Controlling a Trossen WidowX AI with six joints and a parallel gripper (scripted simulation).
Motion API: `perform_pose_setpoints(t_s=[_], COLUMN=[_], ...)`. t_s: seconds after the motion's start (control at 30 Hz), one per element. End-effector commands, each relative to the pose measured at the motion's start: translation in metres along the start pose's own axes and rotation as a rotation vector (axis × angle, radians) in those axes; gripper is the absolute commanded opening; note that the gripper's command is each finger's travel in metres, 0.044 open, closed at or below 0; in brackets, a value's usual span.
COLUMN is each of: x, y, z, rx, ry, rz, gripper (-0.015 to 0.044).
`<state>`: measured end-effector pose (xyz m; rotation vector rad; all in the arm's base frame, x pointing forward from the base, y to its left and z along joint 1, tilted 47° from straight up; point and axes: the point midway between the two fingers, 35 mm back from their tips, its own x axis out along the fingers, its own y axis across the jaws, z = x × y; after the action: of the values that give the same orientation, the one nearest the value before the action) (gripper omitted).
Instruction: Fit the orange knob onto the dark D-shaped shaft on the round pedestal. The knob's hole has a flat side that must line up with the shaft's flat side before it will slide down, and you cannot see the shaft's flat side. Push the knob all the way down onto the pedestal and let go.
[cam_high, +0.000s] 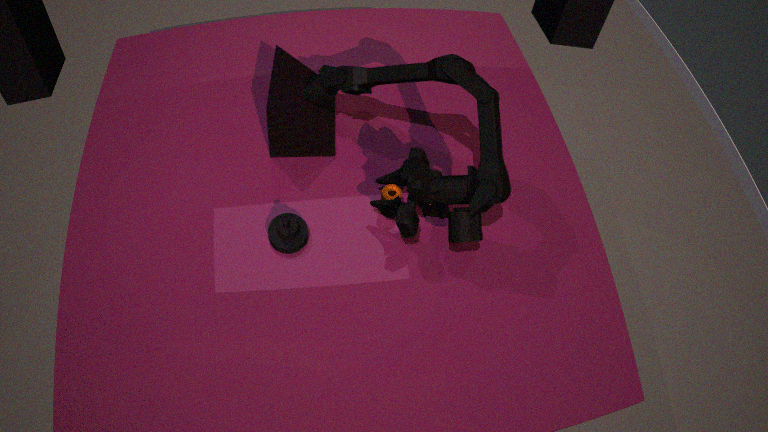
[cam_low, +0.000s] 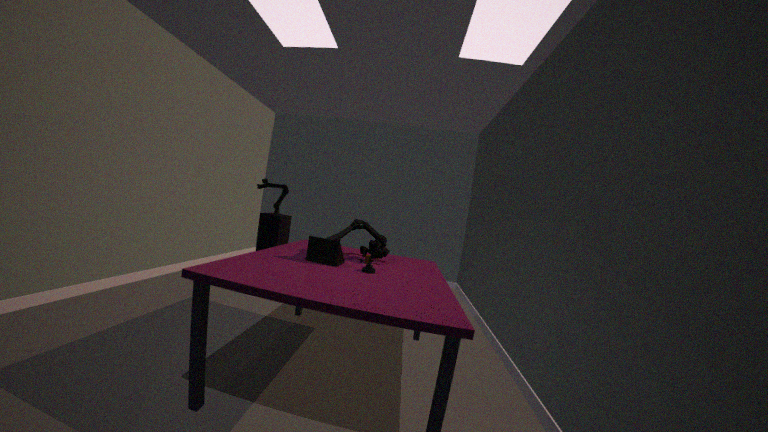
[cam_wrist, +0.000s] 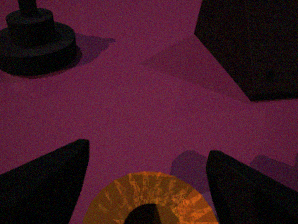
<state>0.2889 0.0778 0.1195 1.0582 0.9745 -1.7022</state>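
Note:
The orange knob is between the spread fingers, its round hole facing up; the hole's flat side is not clear. My gripper is open, with magenta table showing between the knob and the fingertips in the wrist view. Whether the knob rests on the table cannot be told. The dark round pedestal stands apart, left of the gripper in the top view and at upper left in the wrist view. Its shaft is upright and bare; its flat side is hidden.
The arm's dark block-shaped base stands behind the pedestal and gripper in the top view. A paler rectangle lies across the magenta table around the pedestal. Another arm stands on a dark stand beyond the table.

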Motion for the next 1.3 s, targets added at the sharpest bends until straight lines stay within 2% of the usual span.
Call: perform_pose_setpoints(t_s=[0.0,0.23,0.47,0.67,0.9,1.13,1.27], x=[0.000,0.000,0.000,-0.001,-0.031,-0.031,-0.019], y=[0.000,0.000,0.000,0.000,-0.004,-0.004,-0.010], z=[0.000,0.000,0.000,0.002,0.073,0.075,0.076], rx=[-0.001,-0.001,-0.001,-0.001,0.000,-0.002,-0.032], ry=[-0.001,-0.001,-0.001,0.001,0.057,0.070,0.331], rz=[-0.001,-0.001,-0.001,0.002,0.132,0.128,-0.004], gripper=[0.0260,0.0260,0.0440,0.0440,0.0440,0.0440,0.0440])
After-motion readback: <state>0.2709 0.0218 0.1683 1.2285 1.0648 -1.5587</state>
